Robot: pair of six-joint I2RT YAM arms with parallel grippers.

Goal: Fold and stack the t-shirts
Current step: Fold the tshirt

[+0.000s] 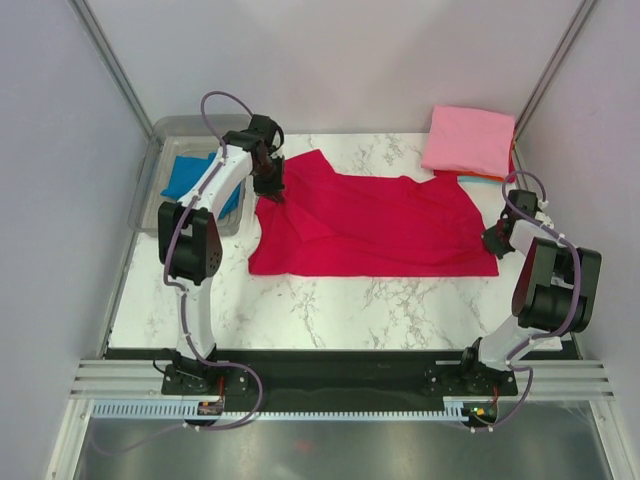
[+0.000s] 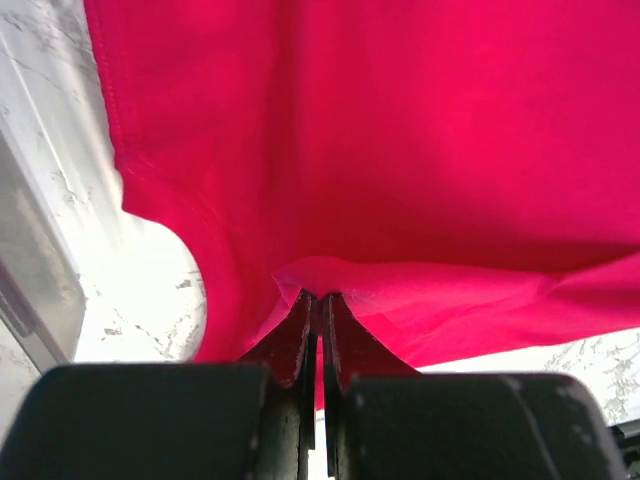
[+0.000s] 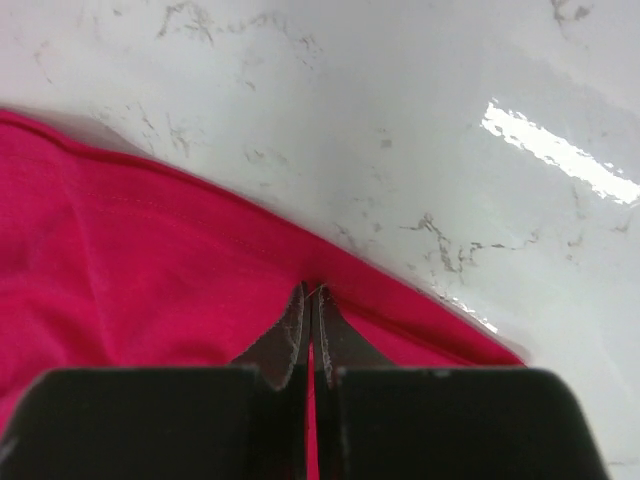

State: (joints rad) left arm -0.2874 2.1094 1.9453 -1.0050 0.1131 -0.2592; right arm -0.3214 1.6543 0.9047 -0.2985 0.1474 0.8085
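The crimson red t-shirt [image 1: 375,225] lies spread across the marble table. My left gripper [image 1: 270,188] is shut on its left part; the left wrist view shows a pinched fold of red cloth [image 2: 400,180] between the jaws [image 2: 320,298]. My right gripper [image 1: 492,240] is shut on the shirt's right edge, where red cloth [image 3: 150,270] is pinched at the fingertips [image 3: 312,292]. A folded light pink t-shirt [image 1: 468,140] lies at the back right on top of an orange one [image 1: 478,177]. A bright blue t-shirt [image 1: 190,175] lies in the tub.
A clear plastic tub [image 1: 160,165] stands at the back left, beside the left arm. Grey walls close in both sides. The table's black front rail [image 1: 330,362] carries both arm bases.
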